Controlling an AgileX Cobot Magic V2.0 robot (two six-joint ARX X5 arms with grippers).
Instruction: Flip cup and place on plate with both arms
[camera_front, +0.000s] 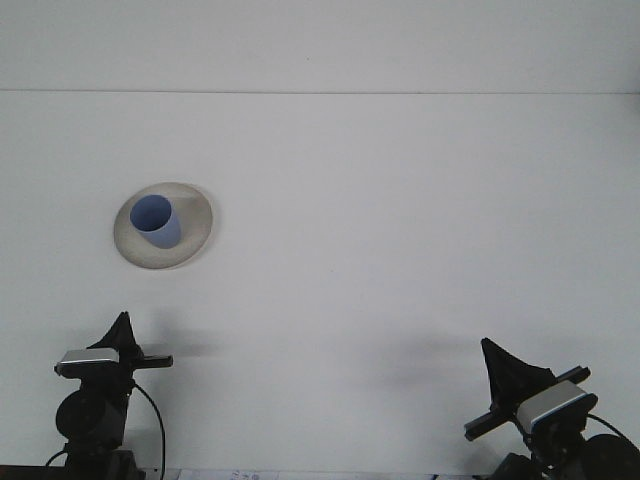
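1. Toward the left edge of the white table (400, 250), about midway between near and far edges, sits the plate (195, 235) — and the blue cup (157, 221) already rests on it, slightly left of the plate's centre.
2. Cup's long axis tilts a little: its open mouth faces up and toward the camera, with the body slanting down to the right. It looks mouth-up, so by my reading the flip is done and the cup is placed.
3. Left gripper (123, 330) hangs at the near edge, almost straight below the plate in this view and well apart from it — clearly the nearer arm. Any further touch on the cup would fall to it, reaching straight forward.
4. Right gripper (497, 362) sits at the near right corner, far across the table from the plate.
5. Neither gripper holds anything. Their fingers are closed; each shows only as a dark wedge from behind.
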